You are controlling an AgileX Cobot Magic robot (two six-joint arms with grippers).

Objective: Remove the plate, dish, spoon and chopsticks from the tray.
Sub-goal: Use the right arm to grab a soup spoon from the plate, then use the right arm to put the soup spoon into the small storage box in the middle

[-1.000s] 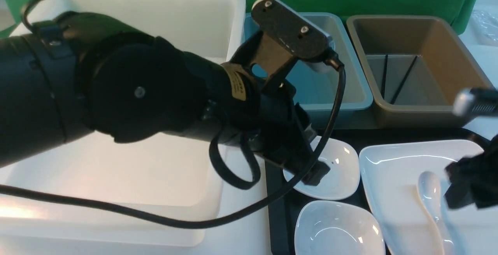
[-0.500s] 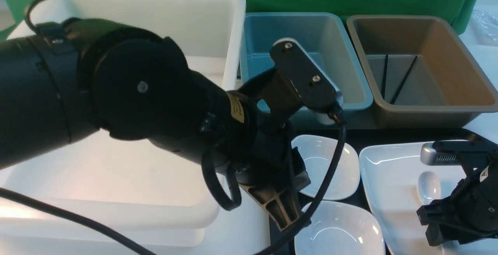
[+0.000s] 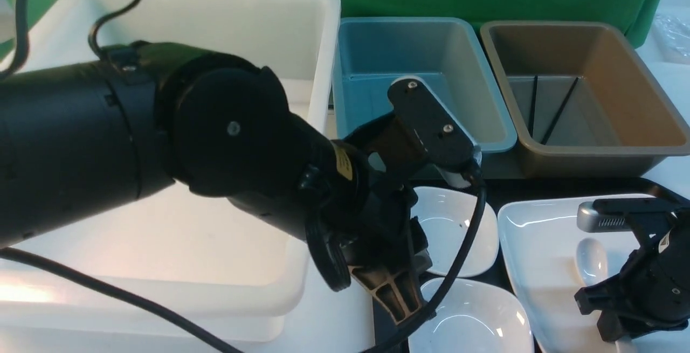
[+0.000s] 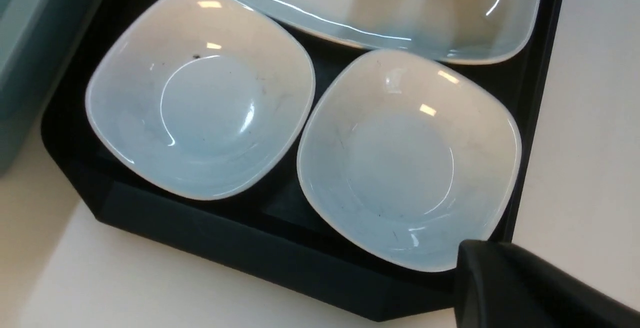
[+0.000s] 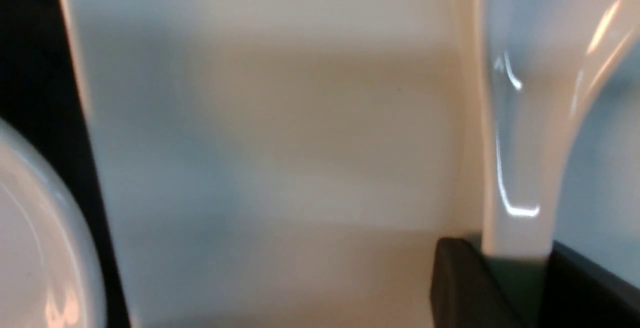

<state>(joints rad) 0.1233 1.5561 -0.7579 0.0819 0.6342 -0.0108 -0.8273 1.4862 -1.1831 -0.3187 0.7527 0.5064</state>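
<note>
The white spoon (image 3: 591, 253) (image 5: 530, 117) lies on the big white plate (image 3: 539, 245) (image 5: 275, 142) at the right of the black tray (image 3: 566, 188) (image 4: 200, 238). My right gripper (image 3: 614, 320) (image 5: 517, 260) is low over the plate, shut on the spoon's handle, which fills the gap between the two fingers. Two small white dishes (image 4: 200, 97) (image 4: 405, 162) sit side by side at the tray's left end. My left gripper (image 3: 401, 307) (image 4: 480, 268) is shut and empty, hanging by the near dish (image 3: 469, 320) at the tray's left rim. The chopsticks (image 3: 559, 110) lie in the brown bin.
A large white bin (image 3: 188, 19) stands to the left of the tray. A blue bin (image 3: 420, 73) and a brown bin (image 3: 620, 62) stand behind it, with green cloth at the back. The left arm's cable (image 3: 458, 267) loops over the far dish.
My left gripper drew back from the far dish and came down by the near dish. My right gripper dropped onto the plate, and its jaws closed round the spoon's handle.
</note>
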